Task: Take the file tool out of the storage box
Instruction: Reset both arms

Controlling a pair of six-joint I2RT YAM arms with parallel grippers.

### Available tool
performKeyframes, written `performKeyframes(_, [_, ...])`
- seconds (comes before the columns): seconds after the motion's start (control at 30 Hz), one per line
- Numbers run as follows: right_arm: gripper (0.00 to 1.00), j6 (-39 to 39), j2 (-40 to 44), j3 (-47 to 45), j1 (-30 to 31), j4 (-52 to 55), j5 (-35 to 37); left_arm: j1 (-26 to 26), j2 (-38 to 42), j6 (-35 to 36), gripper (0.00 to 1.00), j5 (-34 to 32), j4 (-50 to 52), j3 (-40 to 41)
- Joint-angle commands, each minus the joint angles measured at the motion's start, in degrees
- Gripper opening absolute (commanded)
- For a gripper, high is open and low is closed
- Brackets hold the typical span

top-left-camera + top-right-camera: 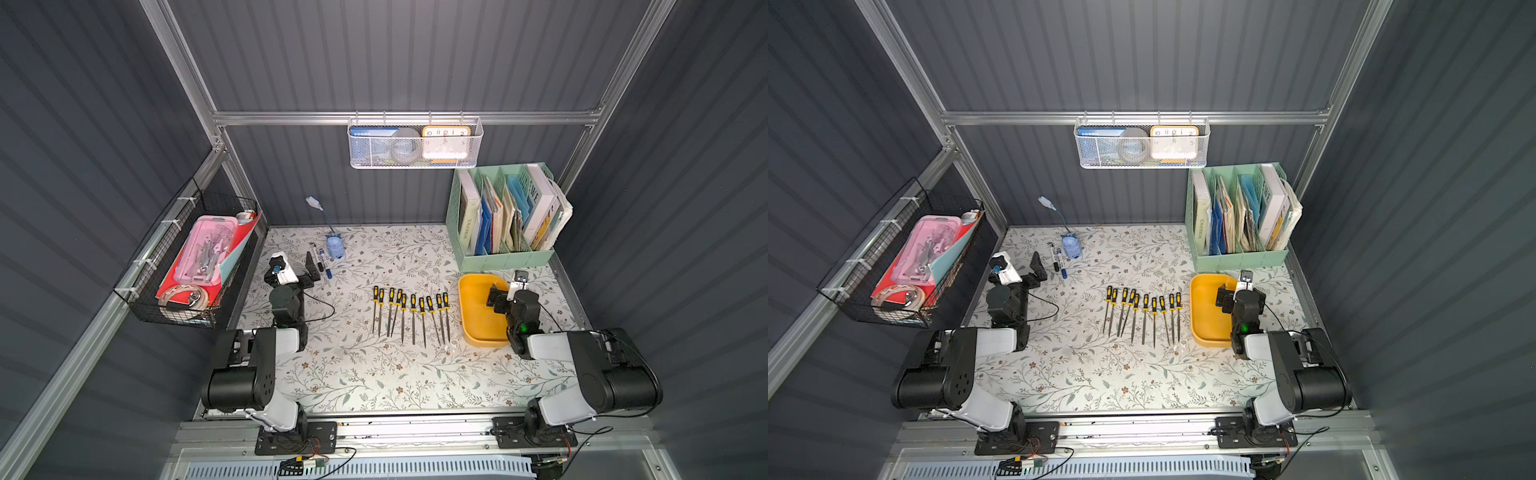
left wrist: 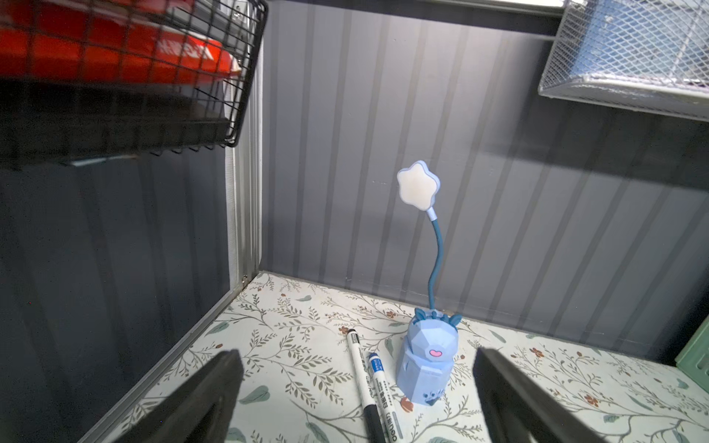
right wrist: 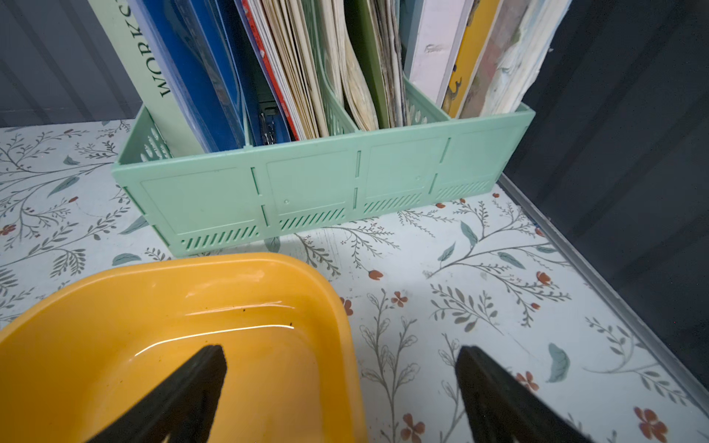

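The mustard-yellow storage box (image 1: 478,307) (image 1: 1206,311) lies at the right of the floral table. No file tool shows in the part of the box that I can see, and my right arm hides some of its right side. Several black-and-yellow-handled file tools (image 1: 409,311) (image 1: 1144,313) lie in a row on the table just left of the box. My right gripper (image 1: 507,286) (image 3: 341,356) is open and straddles the box's (image 3: 230,345) far right rim, holding nothing. My left gripper (image 1: 294,262) (image 2: 356,356) is open and empty at the far left.
A mint-green book organizer (image 1: 503,257) (image 3: 307,191) stands right behind the box. A blue desk lamp (image 1: 334,247) (image 2: 426,364) and two markers (image 1: 320,262) (image 2: 364,383) sit ahead of the left gripper. A black wire basket (image 1: 187,266) hangs on the left wall and a white mesh basket (image 1: 415,145) on the back wall.
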State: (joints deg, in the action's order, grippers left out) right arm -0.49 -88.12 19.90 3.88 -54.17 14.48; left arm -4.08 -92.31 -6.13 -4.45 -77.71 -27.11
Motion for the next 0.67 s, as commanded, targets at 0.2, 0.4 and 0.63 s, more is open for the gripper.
performKeyframes(0.2, [0.99, 1.0, -1.3, 0.4, -0.7, -2.4, -1.7, -0.2, -5.3, 1.4, 0.99, 0.5, -8.1, 0.1])
performKeyframes(0.4, [0.99, 0.9, -1.7, 0.0, -0.8, -4.0, -1.8, -0.2, -5.2, 0.9, 0.99, -0.6, -7.5, -0.1])
performKeyframes(0.63, [0.99, 0.8, -2.0, 0.1, -0.8, -4.1, -2.1, -0.2, -5.2, 0.9, 0.99, -0.6, -7.2, -0.2])
